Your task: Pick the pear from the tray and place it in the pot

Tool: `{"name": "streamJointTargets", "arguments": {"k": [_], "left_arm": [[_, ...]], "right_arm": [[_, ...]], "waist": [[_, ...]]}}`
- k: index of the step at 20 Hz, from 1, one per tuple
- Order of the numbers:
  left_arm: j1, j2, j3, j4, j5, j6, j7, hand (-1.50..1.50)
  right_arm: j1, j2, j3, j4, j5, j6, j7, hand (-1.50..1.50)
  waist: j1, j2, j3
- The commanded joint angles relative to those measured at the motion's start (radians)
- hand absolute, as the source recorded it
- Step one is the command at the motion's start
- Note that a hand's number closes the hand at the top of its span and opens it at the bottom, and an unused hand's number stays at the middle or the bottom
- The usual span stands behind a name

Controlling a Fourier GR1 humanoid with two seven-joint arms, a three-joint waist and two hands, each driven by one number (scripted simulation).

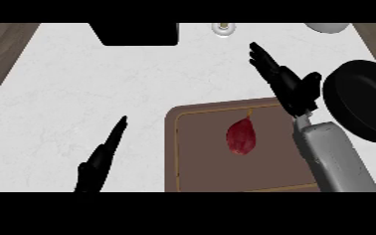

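A dark red pear (241,136) lies on the brown tray (198,149) at the lower middle, stem pointing away from me. The black pot (356,102) sits at the right edge, partly cut off. My right hand (290,87) hovers over the tray's far right corner, between the pear and the pot, with fingers straight and pointing up-left; it holds nothing. My left hand (99,162) rests open at the lower left on the white counter, fingers straight.
A black block (138,34) stands at the back of the counter. A small white round object (225,28) and a white bowl-like object (328,27) sit along the far edge. Wood floor shows at the corners.
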Motion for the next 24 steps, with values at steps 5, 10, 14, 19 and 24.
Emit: {"name": "streamJointTargets", "arguments": {"k": [5,10,14,19,24], "left_arm": [[0.021,-0.032,0.139,-0.135,0.035,0.149,-0.052,0.00],[0.035,-0.050,0.198,-0.177,0.072,0.190,-0.062,0.00],[0.001,-0.037,0.207,-0.194,0.078,0.180,-0.038,0.00],[-0.028,-0.069,0.182,-0.164,0.065,0.177,-0.057,0.00],[-0.060,-0.070,0.149,-0.231,0.045,0.189,0.006,0.00]], "right_arm": [[0.116,-0.093,-0.262,-0.278,0.123,-0.336,-0.249,1.50],[0.378,-0.045,-0.425,-0.213,0.262,-0.672,-0.190,-1.50],[0.511,0.153,-0.304,-0.478,0.340,-0.807,-0.370,-1.50],[0.789,0.245,-0.063,-0.717,0.511,-0.922,-0.368,-1.50],[0.998,0.248,0.103,-0.699,0.767,-0.900,-0.179,-1.50]], "waist": [[-0.125,-0.058,-0.005],[-0.174,-0.035,-0.007],[-0.122,-0.023,-0.009],[-0.077,-0.004,-0.012],[-0.023,0.010,-0.013]]}}
